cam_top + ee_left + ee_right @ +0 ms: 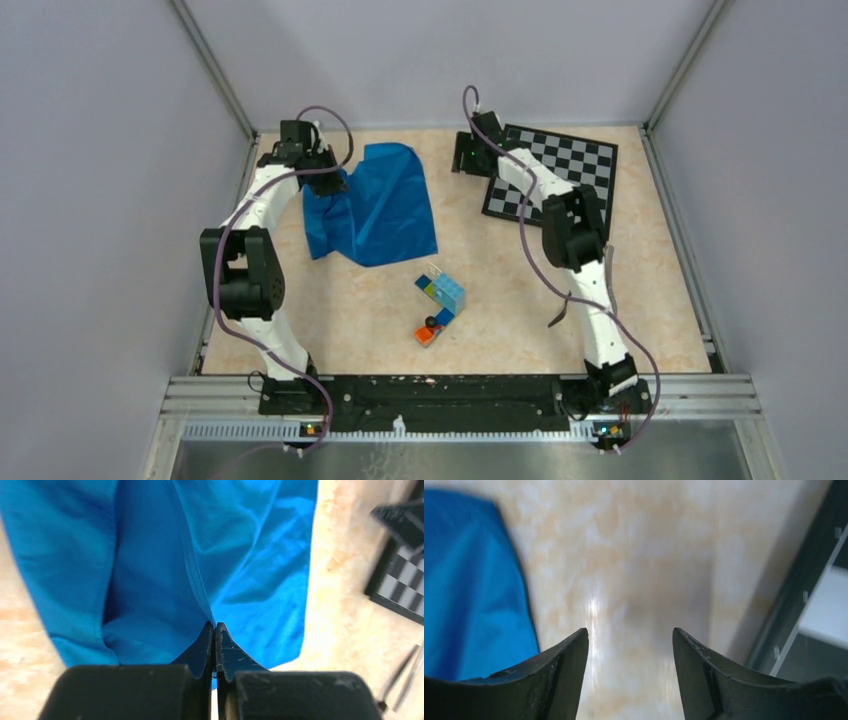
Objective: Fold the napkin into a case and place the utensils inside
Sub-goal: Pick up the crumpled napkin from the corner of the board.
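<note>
The bright blue napkin (382, 205) lies crumpled at the back left of the table. In the left wrist view, the napkin (165, 555) fills most of the frame. My left gripper (327, 182) is at its left edge, and its jaws (215, 625) are shut on a raised fold of the cloth. My right gripper (467, 152) is open and empty (630, 632) over bare tabletop at the back centre, with the napkin's edge (469, 590) to its left. Two slim grey utensils (402, 674) lie side by side on the table. In the top view they are probably the thin grey shape (559, 311) beside the right arm.
A black-and-white chessboard (560, 172) lies at the back right, partly under the right arm. A cluster of coloured toy bricks (440, 303) sits at the table's centre front. Grey walls and metal posts enclose the table.
</note>
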You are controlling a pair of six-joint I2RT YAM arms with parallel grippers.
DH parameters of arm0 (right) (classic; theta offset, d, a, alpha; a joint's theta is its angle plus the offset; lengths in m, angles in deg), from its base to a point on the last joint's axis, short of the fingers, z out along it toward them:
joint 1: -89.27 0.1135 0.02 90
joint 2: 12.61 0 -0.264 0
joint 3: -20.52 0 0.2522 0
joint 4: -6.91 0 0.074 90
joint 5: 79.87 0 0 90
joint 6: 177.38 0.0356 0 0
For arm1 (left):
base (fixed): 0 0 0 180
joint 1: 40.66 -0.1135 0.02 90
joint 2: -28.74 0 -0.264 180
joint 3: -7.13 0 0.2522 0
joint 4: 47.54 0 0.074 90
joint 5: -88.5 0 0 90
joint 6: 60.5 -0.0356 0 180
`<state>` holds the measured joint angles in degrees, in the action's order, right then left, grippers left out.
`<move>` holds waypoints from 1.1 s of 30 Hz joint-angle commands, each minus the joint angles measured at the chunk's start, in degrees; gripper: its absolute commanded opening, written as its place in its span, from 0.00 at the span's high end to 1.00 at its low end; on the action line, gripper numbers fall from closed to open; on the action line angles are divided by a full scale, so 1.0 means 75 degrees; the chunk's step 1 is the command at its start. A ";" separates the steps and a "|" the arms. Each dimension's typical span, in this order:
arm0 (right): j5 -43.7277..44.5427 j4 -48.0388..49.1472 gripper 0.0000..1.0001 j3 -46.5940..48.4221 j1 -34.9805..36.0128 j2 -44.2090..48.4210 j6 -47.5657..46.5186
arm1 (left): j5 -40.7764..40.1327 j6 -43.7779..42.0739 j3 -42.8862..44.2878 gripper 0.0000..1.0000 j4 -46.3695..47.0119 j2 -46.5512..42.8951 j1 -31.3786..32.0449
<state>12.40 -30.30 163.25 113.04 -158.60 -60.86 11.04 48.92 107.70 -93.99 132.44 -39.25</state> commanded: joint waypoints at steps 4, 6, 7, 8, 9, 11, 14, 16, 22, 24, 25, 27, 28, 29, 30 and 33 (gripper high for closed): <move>-0.0268 -0.1056 0.29 -0.2677 0.1051 0.3105 0.0208 | 0.1926 0.0528 -0.0206 1.00 0.0740 -0.0119 -0.0574; 0.0117 -0.1291 0.27 -0.2981 0.1383 0.3383 0.0222 | 0.1901 0.0508 -0.0192 1.00 0.0714 -0.0104 -0.0575; 0.0208 -0.1323 0.25 -0.3159 0.1557 0.3493 0.0222 | 0.1868 0.0490 -0.0189 1.00 0.0714 -0.0110 -0.0578; 0.0234 -0.1403 0.23 -0.3277 0.1645 0.3553 0.0276 | 0.1818 0.0466 -0.0175 1.00 0.0709 -0.0124 -0.0575; 0.0240 -0.1564 0.22 -0.3325 0.1732 0.3548 0.0358 | 0.1771 0.0443 -0.0163 1.00 0.0687 -0.0131 -0.0575; 0.0596 -0.2055 0.22 -0.3212 0.1930 0.3421 0.0625 | 0.1721 0.0413 -0.0126 1.00 0.0649 -0.0157 -0.0576; 0.1055 -0.3119 0.24 -0.2558 0.2175 0.2951 0.1200 | 0.1777 0.0411 -0.0100 1.00 0.0639 -0.0259 -0.0605; 0.1074 -0.3649 0.24 -0.2134 0.2347 0.2531 0.1280 | 0.1818 0.0411 -0.0083 1.00 0.0634 -0.0347 -0.0638; 0.1404 -0.3698 0.21 -0.2272 0.2800 0.2388 0.1610 | 0.1926 0.0464 -0.0081 1.00 0.0650 -0.0496 -0.0787; 0.1489 -0.3757 0.22 -0.2203 0.2873 0.2308 0.1784 | 0.2059 0.0508 -0.0089 1.00 0.0677 -0.0502 -0.0861; 0.1514 -0.3836 0.23 -0.2123 0.2887 0.2248 0.1863 | 0.2087 0.0515 -0.0089 1.00 0.0678 -0.0519 -0.0893; 0.1597 -0.3983 0.26 -0.1935 0.2917 0.2076 0.1964 | 0.2096 0.0527 -0.0090 1.00 0.0695 -0.0562 -0.0938; 0.1673 -0.4081 0.28 -0.1822 0.2940 0.1986 0.2020 | 0.2125 0.0544 -0.0095 1.00 0.0708 -0.0586 -0.0951; 0.1766 -0.4197 0.30 -0.1711 0.2972 0.1891 0.2092 | 0.2150 0.0559 -0.0098 1.00 0.0722 -0.0610 -0.0967; 0.1822 -0.4319 0.31 -0.1587 0.2992 0.1791 0.2170 | 0.2201 0.0568 -0.0110 1.00 0.0740 -0.0630 -0.0978; 0.2077 -0.4803 0.35 -0.1015 0.3092 0.1401 0.2393 | 0.2247 0.0584 -0.0113 1.00 0.0753 -0.0675 -0.1005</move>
<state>23.83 -61.03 149.13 135.36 -145.09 -46.22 25.97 52.63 105.75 -91.13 130.95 -46.27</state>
